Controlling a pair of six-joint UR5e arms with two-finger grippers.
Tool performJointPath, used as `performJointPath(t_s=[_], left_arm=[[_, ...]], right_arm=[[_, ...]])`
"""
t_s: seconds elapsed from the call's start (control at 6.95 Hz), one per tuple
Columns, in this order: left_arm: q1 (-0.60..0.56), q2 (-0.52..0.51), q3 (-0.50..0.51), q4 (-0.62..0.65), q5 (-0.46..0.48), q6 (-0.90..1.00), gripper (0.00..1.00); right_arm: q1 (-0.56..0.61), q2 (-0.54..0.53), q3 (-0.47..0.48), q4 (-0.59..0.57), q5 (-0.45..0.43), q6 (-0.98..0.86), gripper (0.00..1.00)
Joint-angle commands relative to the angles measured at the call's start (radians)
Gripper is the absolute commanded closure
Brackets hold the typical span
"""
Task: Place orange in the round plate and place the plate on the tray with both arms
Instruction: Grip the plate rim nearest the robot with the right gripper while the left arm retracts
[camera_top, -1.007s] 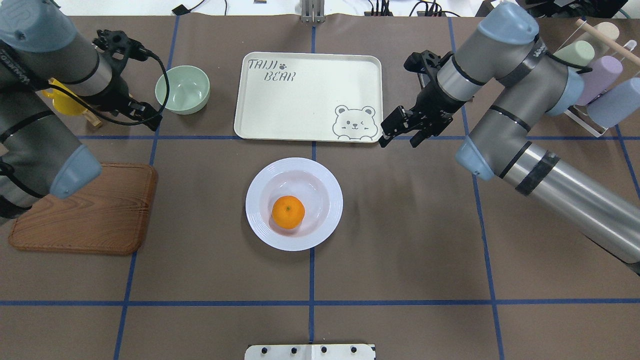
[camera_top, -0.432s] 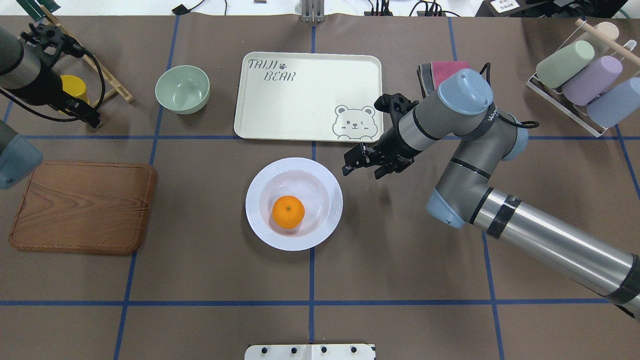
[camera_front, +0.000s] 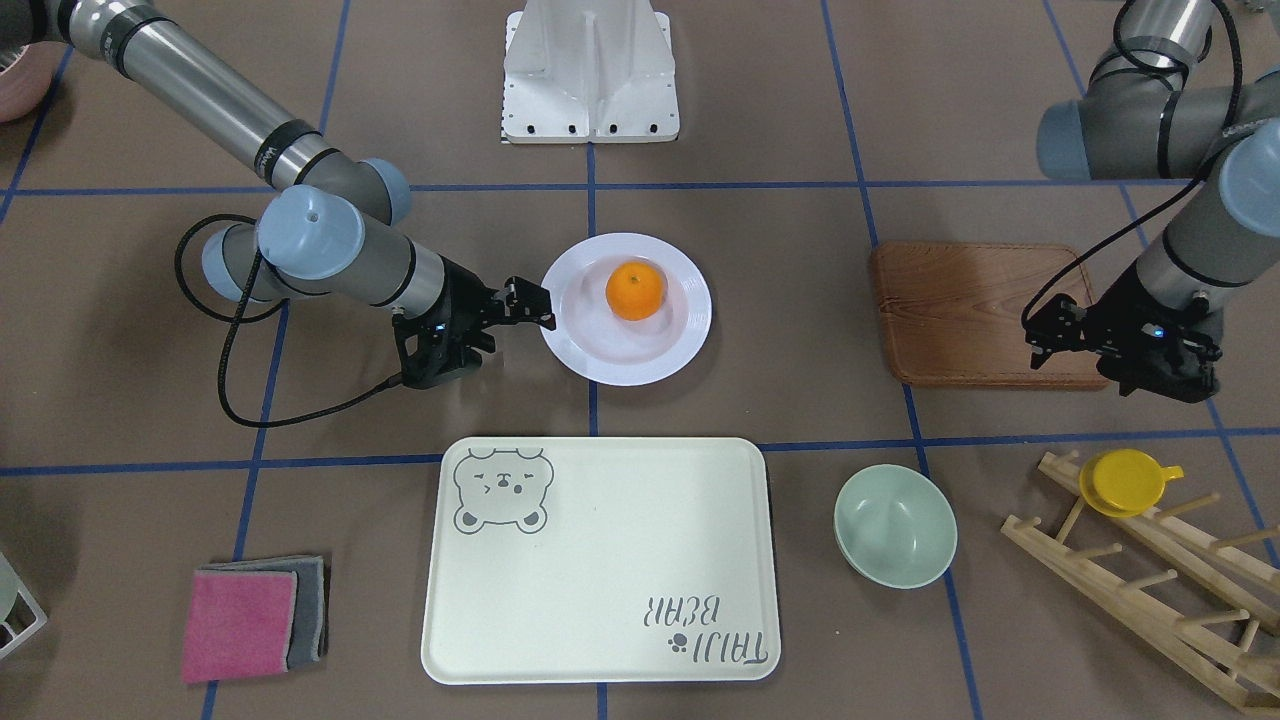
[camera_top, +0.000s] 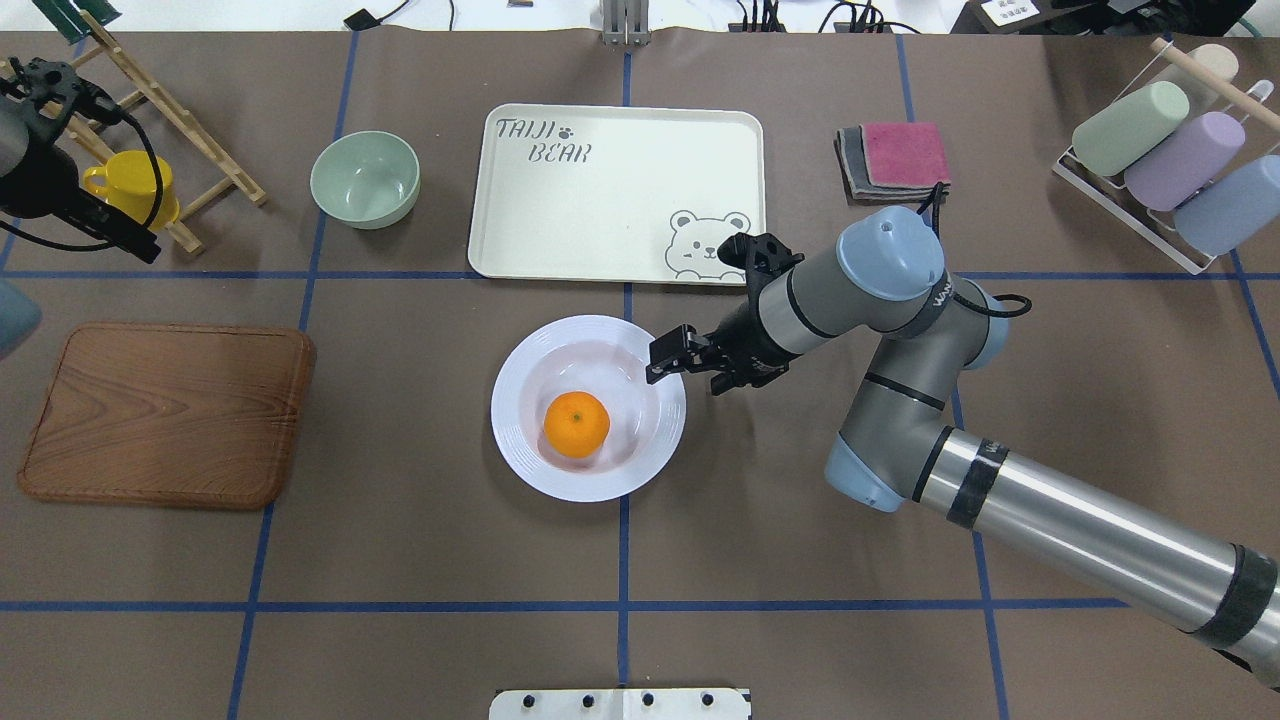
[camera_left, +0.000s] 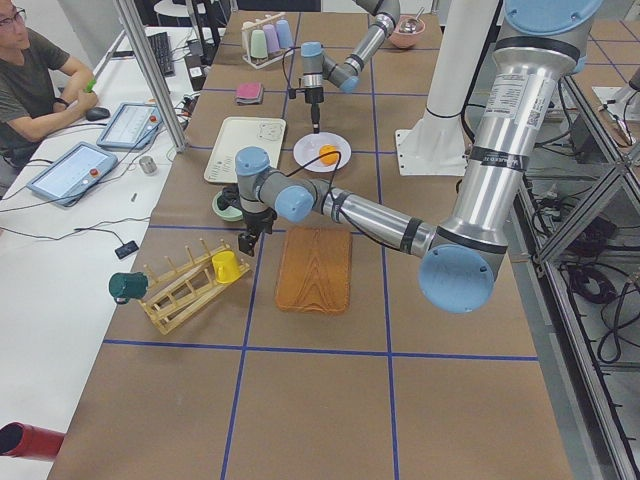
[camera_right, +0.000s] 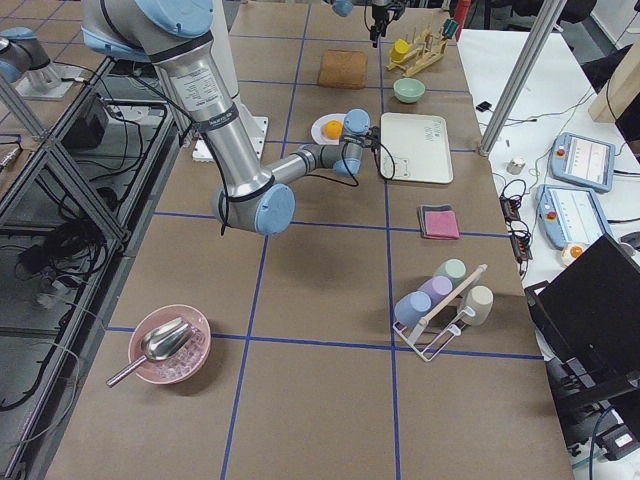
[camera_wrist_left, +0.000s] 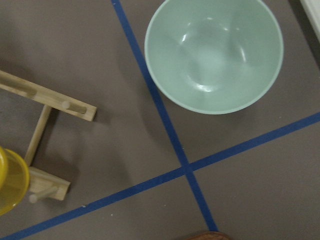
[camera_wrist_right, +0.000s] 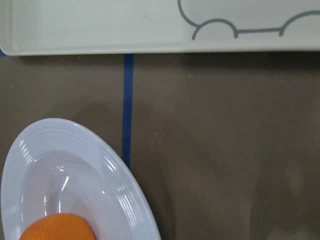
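I am holding my right gripper (camera_top: 685, 375) open and empty at the right rim of the round plate (camera_top: 515, 450); my left gripper (camera_front: 1045, 332) is hanging far away

Setting: robotics lab, data-collection bench. Long table (camera_right: 330, 400) papered in brown and gridded with blue tape lines (camera_top: 622, 606). Right arm (camera_top: 1050, 520) and left arm (camera_left: 505, 130) stand at a white pedestal (camera_front: 590, 75) on the near edge. Aluminium frame posts (camera_left: 150, 70) along the far edge. Beyond them is a white desk (camera_left: 50, 260) with control tablets (camera_left: 70, 172) and a seated person (camera_left: 30, 75). Cable bundles (camera_left: 600, 335) on the floor behind the robot.
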Motion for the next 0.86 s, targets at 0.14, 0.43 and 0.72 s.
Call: performJointPath(t_s=[0.14,0.43,0.72], left_arm=[[-0.007,0.019,0.005,-0.024,-0.008,0.012,0.01],[-0.024,0.020,0.005,-0.024,-0.031,0.027,0.01],[-0.027,0.020,0.005,-0.024,-0.035,0.027,0.01]], right_arm=[[-0.046,0.001,0.009,0.043,-0.058,0.067,0.00],[-0.070,-0.001,0.008,0.091,-0.098,0.121,0.10],[-0.077,-0.002,0.006,0.096,-0.106,0.124,0.80]])
